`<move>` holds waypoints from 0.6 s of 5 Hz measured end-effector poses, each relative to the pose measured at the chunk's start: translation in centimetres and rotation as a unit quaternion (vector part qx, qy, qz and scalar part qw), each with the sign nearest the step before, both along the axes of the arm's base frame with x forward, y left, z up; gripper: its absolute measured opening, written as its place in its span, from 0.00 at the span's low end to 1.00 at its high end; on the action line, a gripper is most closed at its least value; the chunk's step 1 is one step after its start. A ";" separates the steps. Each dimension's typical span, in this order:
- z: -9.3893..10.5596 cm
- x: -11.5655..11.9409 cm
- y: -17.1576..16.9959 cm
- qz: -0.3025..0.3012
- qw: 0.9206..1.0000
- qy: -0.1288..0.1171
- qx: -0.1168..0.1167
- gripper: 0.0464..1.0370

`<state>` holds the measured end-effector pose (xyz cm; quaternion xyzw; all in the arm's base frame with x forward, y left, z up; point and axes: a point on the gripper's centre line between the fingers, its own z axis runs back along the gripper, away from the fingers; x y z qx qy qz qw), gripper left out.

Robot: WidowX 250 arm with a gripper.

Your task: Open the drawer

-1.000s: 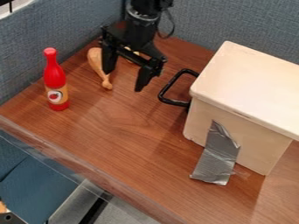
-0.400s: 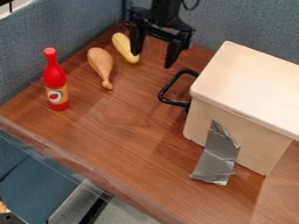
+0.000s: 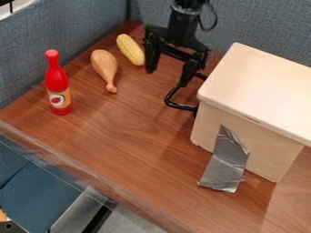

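We see the black gripper (image 3: 166, 76) hanging over the table (image 3: 133, 136), released, its fingers spread with nothing between them; one fingertip overlaps the drawer's black handle (image 3: 177, 106), though we cannot tell whether they touch; we find the drawer box (image 3: 261, 91) at the right, silver tape (image 3: 226, 164) running down its side onto the table.

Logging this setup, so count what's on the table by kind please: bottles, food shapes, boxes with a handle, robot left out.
Bottles: 1, the red bottle
Food shapes: 2, the drumstick and the corn
Boxes with a handle: 1, the pale box
Total: 4
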<state>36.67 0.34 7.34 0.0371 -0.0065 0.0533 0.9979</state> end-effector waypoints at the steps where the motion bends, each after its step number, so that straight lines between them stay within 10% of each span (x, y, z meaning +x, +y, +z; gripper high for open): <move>1: -1.5 0.0 -0.9 -0.002 1.000 0.007 0.003 0.96; 3: -2.2 0.9 -1.4 -0.001 1.000 0.006 0.000 0.96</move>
